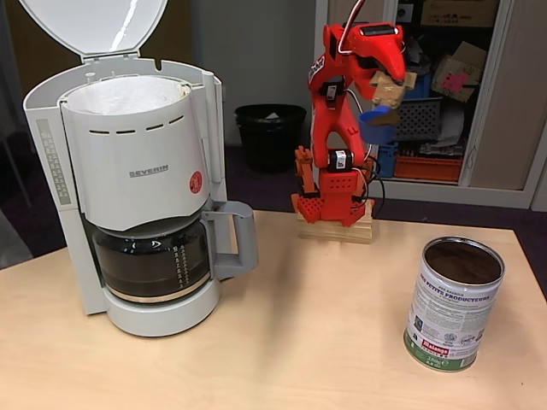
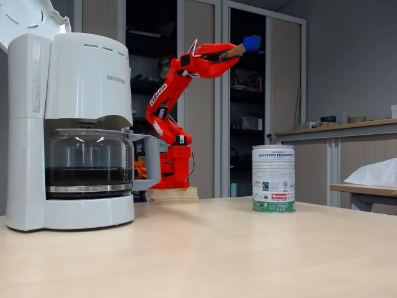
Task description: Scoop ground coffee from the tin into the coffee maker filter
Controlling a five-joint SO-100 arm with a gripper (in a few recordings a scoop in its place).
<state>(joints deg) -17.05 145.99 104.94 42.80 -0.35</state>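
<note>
Now, pincer: gripper [image 1: 386, 92] [image 2: 234, 52] raised high above the table, clenched on the wooden handle of a blue scoop [image 1: 376, 125] [image 2: 251, 43]; well apart from tin and machine
Scoop: bowl hanging below the fingers in one fixed view, out past the gripper tip in the other; contents not visible
Arm: red arm [image 1: 338, 128] [image 2: 167, 99] folded upward from a base on a wooden block [image 1: 338, 229] [image 2: 172, 194] at the far edge of the table
Tin: tin [image 1: 453, 303] [image 2: 273, 179] upright on the table, open at the top, to the right of the arm's base in both fixed views
Ground coffee: ground coffee [image 1: 464, 263] dark brown inside the tin, below the rim
Coffee maker: white machine [image 1: 137, 179] [image 2: 68, 130] at the left, lid [image 1: 94, 26] swung up
Filter: coffee maker filter [image 1: 124, 94] white paper lining the open basket at the top; inside not readable
Carafe: glass carafe [image 1: 154, 260] [image 2: 88, 162] seated under the basket
Table: light wood table [image 1: 282, 342] [image 2: 248, 248]
</note>
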